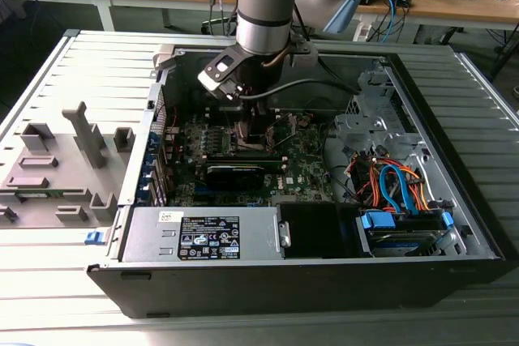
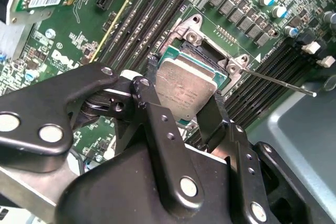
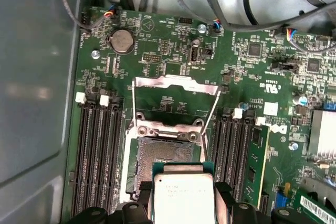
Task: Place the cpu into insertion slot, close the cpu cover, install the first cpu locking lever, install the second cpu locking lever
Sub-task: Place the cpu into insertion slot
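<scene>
My gripper reaches down into the open computer case, over the green motherboard. Its black fingers are shut on the cpu, a small silver-topped square chip, gripping two opposite edges. In the first wrist view the cpu hangs over the near edge of the insertion slot, whose dark centre lies uncovered; whether they touch I cannot tell. The cpu cover stands flipped open at the slot's far side. A thin locking lever sticks out sideways from the insertion slot.
Black memory slots flank the socket, with a green memory stick on one side. A grey power supply box fills the case's front, coloured cables lie toward the exterior view's right, and a grey parts holder sits at its left.
</scene>
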Controlling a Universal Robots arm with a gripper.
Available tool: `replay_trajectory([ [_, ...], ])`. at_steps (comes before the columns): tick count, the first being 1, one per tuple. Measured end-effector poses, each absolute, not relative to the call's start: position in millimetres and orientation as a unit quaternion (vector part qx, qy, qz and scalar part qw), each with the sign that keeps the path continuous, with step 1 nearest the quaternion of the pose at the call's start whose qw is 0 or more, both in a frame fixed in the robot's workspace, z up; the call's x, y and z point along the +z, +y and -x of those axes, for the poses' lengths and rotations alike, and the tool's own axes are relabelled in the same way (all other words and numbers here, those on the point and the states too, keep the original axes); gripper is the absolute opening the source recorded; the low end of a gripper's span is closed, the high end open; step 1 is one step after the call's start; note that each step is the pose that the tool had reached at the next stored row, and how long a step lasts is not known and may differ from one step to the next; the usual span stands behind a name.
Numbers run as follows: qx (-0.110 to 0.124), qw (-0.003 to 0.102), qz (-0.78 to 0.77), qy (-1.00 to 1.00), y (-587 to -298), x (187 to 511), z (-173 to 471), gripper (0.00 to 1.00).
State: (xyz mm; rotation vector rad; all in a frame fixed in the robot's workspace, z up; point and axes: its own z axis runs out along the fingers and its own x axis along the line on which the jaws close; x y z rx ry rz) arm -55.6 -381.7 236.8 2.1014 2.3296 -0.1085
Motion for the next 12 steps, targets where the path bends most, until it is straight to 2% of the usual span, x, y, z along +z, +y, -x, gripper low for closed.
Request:
replay_trajectory([
  [12, -0.035, 0.000, -0.691, 0.722, -379.6, 232.8, 51.8, 0.55],
])
